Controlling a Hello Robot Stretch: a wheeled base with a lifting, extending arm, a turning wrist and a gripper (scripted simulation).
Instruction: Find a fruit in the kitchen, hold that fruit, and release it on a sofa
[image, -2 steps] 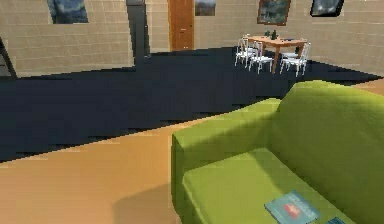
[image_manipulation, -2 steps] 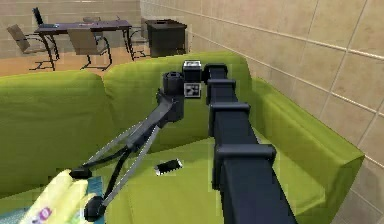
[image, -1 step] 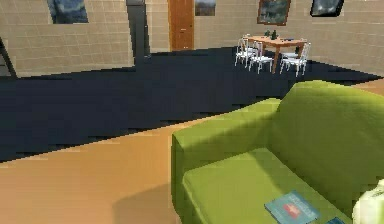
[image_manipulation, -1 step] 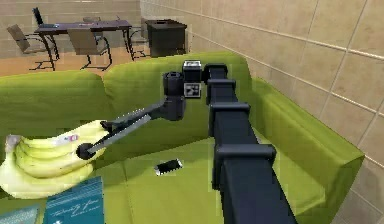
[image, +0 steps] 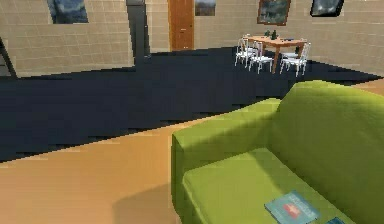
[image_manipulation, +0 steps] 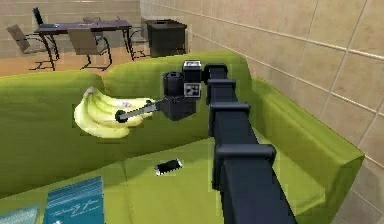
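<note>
Starting from the claw (image_manipulation: 126, 116), I see the bananas (image_manipulation: 98, 112) hanging at its fingertips, held clear above the sofa (image_manipulation: 40, 135) seat, their long axis running along the backrest; whether the fingers are apart or together I cannot tell. Letting go here should, I judge, land them on the cushion between backrest and book (image_manipulation: 75, 200). The forward view adds the sofa's front edge and a table (image: 272, 42) well beyond the sofa.

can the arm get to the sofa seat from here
Likely yes: the arm extends over the green sofa, the gripper at the bananas above its seat, and nothing stands between them and the cushion.
</note>
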